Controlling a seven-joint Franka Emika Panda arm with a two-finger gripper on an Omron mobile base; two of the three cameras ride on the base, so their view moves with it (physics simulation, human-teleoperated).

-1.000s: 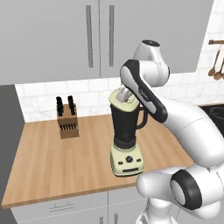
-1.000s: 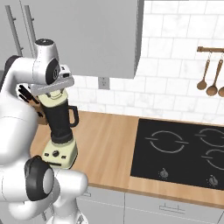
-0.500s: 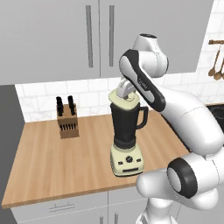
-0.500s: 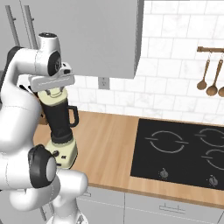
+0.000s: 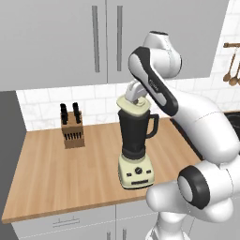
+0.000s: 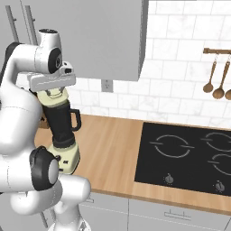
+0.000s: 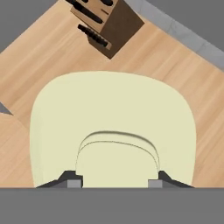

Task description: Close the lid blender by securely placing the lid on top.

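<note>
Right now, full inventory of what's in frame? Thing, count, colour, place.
lid: 1, cream-yellow, atop the blender jar, knob between the fingers
blender: 1, black jar, cream base, counter front
knife block: 1, wooden, black handles, counter back left
counter: 1, light wood
cooktop: 1, black, right of the blender
hanging utensils: wooden, wall rail at right
wall cabinets: grey, above
gripper: 1, dark fingertips, shut on the lid's knob

Grey cabinets (image 5: 56,42), wooden counter (image 5: 56,173)
</note>
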